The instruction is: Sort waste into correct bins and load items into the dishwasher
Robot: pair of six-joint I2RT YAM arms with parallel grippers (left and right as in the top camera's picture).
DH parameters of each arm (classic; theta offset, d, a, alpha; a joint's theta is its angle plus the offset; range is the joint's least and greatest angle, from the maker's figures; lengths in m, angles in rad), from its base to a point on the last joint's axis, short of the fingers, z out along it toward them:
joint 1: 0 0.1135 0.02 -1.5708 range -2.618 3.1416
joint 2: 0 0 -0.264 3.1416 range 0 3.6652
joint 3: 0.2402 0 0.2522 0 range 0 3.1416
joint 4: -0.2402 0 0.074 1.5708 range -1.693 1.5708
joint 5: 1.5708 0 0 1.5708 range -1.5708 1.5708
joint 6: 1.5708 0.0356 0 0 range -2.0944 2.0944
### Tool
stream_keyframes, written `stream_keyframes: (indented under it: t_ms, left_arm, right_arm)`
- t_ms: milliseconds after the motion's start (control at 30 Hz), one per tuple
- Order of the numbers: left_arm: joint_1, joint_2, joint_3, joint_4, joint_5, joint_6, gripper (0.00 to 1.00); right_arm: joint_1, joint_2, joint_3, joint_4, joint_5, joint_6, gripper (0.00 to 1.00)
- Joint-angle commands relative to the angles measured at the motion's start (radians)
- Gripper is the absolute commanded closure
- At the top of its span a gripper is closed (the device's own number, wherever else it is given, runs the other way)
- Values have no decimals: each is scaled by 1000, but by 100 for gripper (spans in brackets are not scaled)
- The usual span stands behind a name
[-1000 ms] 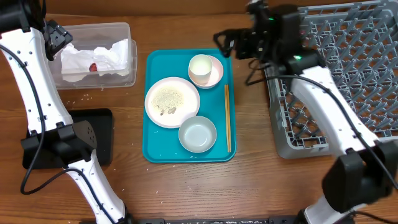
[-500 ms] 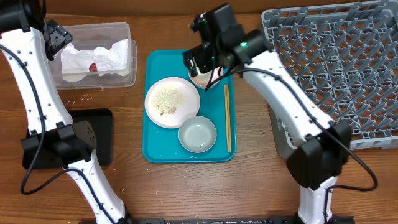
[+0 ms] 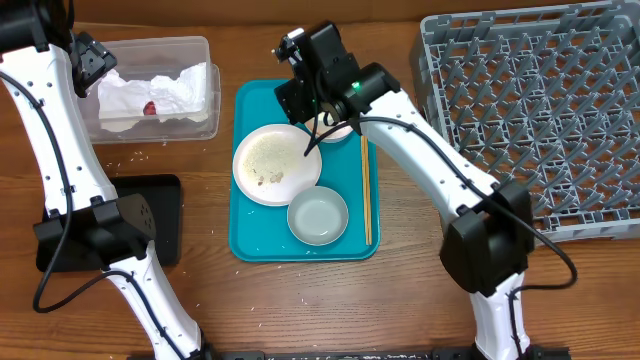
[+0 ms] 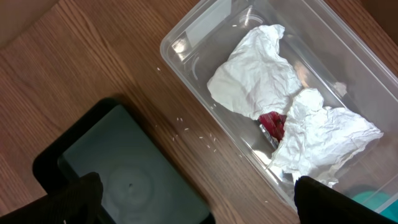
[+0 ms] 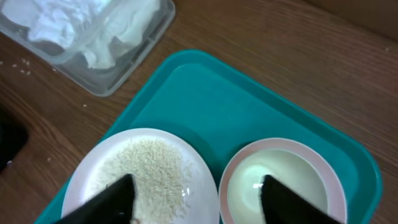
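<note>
1. Holding the jaws of the right gripper (image 5: 202,208) partly open and empty above the teal tray (image 5: 205,87), hovering over the gap between pink plate (image 5: 84,177) and white cup (image 5: 273,180); holding those of the left gripper (image 4: 205,205) spread wide, gripping nothing, above the clear tub (image 4: 205,37) and black tray (image 4: 112,174).
2. Showing the grey dish rack (image 3: 540,110) at the right side of the table (image 3: 400,300), well apart from the tray, with nothing visibly loaded.
3. Finding on the tray, beside the plate: a pale bowl (image 3: 318,216) nearer the front, the cup sitting on a pink saucer (image 5: 280,142), chopsticks (image 3: 365,190) lying along the right edge.
4. Finding the waste mostly binned: napkin (image 4: 255,74) and red sachet (image 4: 272,123) lying inside the tub; rice (image 5: 146,168) covering the plate's middle; loose grains (image 4: 193,134) dotting the table between tub and black tray.
5. Judging the step as a pick from the tray, though not telling yet whether plate or cup.
6. Advising: lowering straight down, centring one finger inside the cup's wall and one outside, closing gently, lifting vertically so as not to drag the saucer; or, taking the plate, pinching its rim clear of the rice and carrying it level until tipping over a bin.
</note>
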Motion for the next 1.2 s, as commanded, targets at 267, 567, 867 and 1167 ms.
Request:
stream_keyframes:
  t_ms: [267, 567, 867, 1167]
  left_arm:
    - [-7, -6, -3, 1, -3, -12, 0]
    - [-7, -6, -3, 1, -3, -12, 0]
    - [-7, -6, -3, 1, -3, -12, 0]
    - [-7, -6, -3, 1, -3, -12, 0]
  right_arm:
    - [7, 121, -1, 5, 134, 55, 46]
    - [9, 121, -1, -3, 134, 56, 70]
    - [21, 106, 34, -14, 134, 94, 96]
    - [-12, 8, 74, -50, 175, 133, 96]
